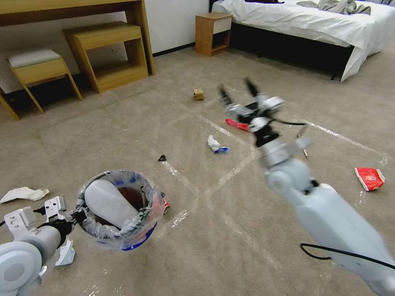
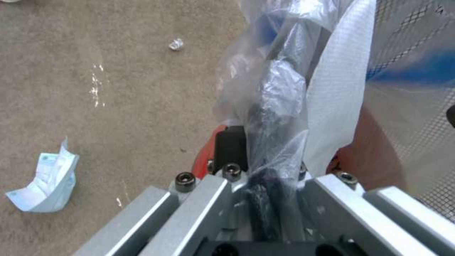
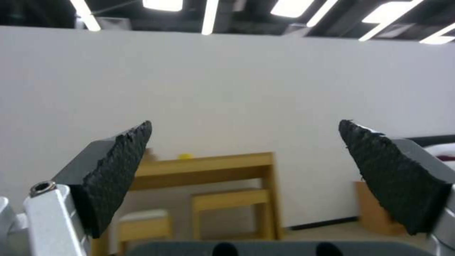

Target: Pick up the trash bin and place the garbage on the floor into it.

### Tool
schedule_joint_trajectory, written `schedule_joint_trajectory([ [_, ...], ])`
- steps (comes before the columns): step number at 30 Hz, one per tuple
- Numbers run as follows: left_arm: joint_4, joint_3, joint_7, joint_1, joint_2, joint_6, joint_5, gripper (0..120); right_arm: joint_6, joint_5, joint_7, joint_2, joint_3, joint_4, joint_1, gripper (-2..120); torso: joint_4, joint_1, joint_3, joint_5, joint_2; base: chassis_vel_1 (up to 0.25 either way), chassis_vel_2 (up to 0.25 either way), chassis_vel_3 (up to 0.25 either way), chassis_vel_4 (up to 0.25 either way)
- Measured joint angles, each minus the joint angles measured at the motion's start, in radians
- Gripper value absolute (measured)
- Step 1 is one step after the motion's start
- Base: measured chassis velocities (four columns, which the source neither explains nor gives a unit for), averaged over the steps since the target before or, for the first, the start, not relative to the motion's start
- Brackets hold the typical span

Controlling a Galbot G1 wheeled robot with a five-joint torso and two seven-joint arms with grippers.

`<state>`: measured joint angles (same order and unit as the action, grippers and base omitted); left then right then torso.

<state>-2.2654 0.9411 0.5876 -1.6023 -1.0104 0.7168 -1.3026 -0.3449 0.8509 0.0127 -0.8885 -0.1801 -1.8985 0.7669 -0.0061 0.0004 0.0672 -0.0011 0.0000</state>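
Observation:
My left gripper (image 1: 80, 216) is shut on the rim of the blue and red trash bin (image 1: 135, 238) and holds it above the floor (image 1: 123, 135). A white slipper (image 1: 105, 203) lies in its clear liner. In the left wrist view the gripper (image 2: 265, 149) pinches rim and bag (image 2: 279, 89). My right gripper (image 1: 238, 92) is raised and open, holding nothing; its pads (image 3: 118, 170) point at the far wall. Garbage on the carpet: a tan box (image 1: 198, 94), a red wrapper (image 1: 236, 124), crumpled white paper (image 1: 214, 144), a black scrap (image 1: 162, 158), a thin stick (image 1: 305, 153) and a red packet (image 1: 369, 177).
A white piece (image 1: 22, 193) lies at the left, and a blue-white paper (image 2: 45, 185) lies under my left arm. Wooden desk and stools (image 1: 107, 53) stand at the back left, a nightstand (image 1: 212, 33) and a bed (image 1: 312, 24) at the back right.

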Motion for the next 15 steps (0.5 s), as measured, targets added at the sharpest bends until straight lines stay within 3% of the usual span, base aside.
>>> schedule_joint_trajectory([
  [5,0.01,0.009,-0.001,-0.002,-0.002,0.0,0.008,0,0.006,-0.015,-0.054,0.021,-0.219,-0.064,0.183,100,-0.0005,0.0,0.0,0.0,0.0,0.0,0.0,0.0,0.0],
  [15,0.026,0.042,-0.029,-0.027,-0.024,-0.01,0.077,0,0.028,-0.125,-0.153,-0.05,-0.405,-0.126,0.368,100,-0.0001,0.0,0.0,-0.0001,0.0,0.0,0.0,0.0,0.0],
])
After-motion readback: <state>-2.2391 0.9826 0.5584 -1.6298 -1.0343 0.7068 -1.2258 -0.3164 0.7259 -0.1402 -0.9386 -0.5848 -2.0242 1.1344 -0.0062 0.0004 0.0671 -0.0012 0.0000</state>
